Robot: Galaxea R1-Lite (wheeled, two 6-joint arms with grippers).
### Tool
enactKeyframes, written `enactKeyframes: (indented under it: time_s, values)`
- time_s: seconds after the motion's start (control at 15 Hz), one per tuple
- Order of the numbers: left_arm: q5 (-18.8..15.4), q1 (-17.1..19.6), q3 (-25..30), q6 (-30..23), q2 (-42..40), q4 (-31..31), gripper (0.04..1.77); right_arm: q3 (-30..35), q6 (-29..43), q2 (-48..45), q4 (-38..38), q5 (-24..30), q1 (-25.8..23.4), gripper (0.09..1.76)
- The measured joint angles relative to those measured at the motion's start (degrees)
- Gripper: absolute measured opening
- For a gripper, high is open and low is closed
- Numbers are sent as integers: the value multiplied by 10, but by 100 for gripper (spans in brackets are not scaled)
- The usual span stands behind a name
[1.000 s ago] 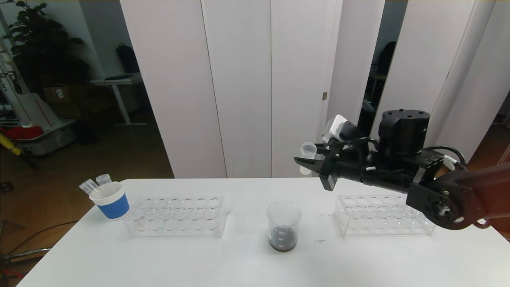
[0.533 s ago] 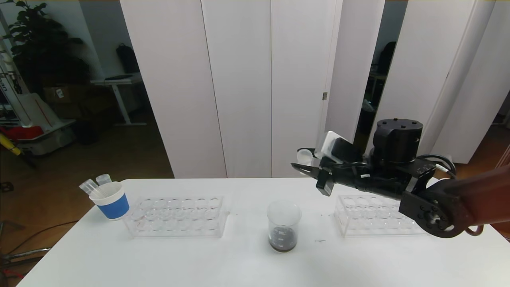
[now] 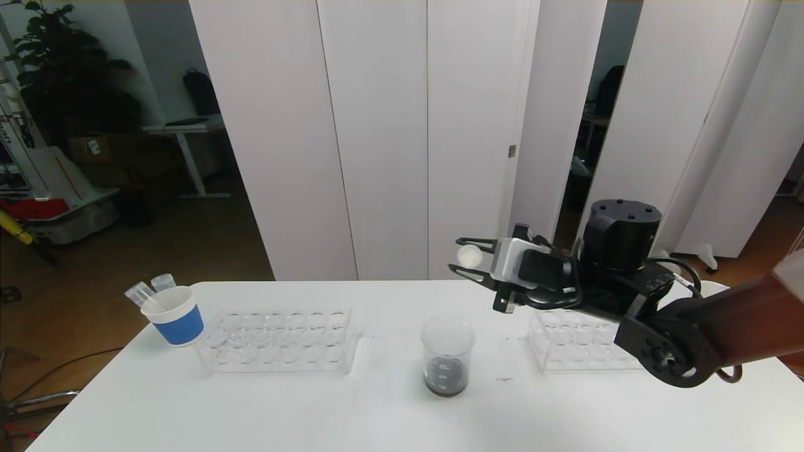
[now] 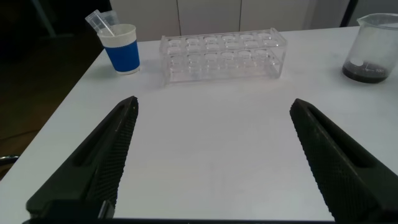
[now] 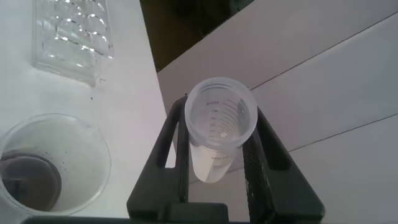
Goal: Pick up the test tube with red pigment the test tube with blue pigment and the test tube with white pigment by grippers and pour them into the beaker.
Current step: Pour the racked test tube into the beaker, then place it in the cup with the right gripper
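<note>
Right arm (image 3: 716, 326): reddish-brown link, black round joint housings with ringed screws, black cylindrical wrist motor, looped black cables, white-and-black camera block. Right gripper (image 3: 461, 263): slim black fingers. Left gripper (image 4: 211, 155): two broad black fingers (image 4: 99, 165), ribbed inner faces.

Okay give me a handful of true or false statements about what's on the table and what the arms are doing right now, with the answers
1. The right end effector is shut on a test tube. True.
2. The beaker is empty. False: dark liquid sits in its bottom.
3. The held tube is above the table, not yet over the beaker's mouth. True: in the head view it hangs a little to the right of the beaker.
4. The blue cup holds no tubes. False: two tubes stick out of it.
5. The left end effector grips a tube. False: it is open and holds nothing, hovering over the table.
6. Two clear racks stand on the table, one on each side of the beaker. True.
</note>
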Motion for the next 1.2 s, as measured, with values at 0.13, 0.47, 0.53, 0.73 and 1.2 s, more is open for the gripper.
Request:
enactKeyframes:
  time_s: [0.13, 0.47, 0.53, 0.73, 1.2]
  values:
    - [0, 0, 0, 0, 0, 0, 174, 1, -27, 8, -10, 6, -1, 57]
    - [0, 0, 0, 0, 0, 0, 174, -10, -91, 38, -57, 21, -5, 57]
    - [0, 0, 0, 0, 0, 0, 174, -14, -102, 45, -66, 22, -4, 57]
    - [0, 0, 0, 0, 0, 0, 174, -21, -145, 67, -105, 45, -2, 57]
    - [0, 0, 0, 0, 0, 0, 174, -24, -222, 81, -113, 64, -8, 57]
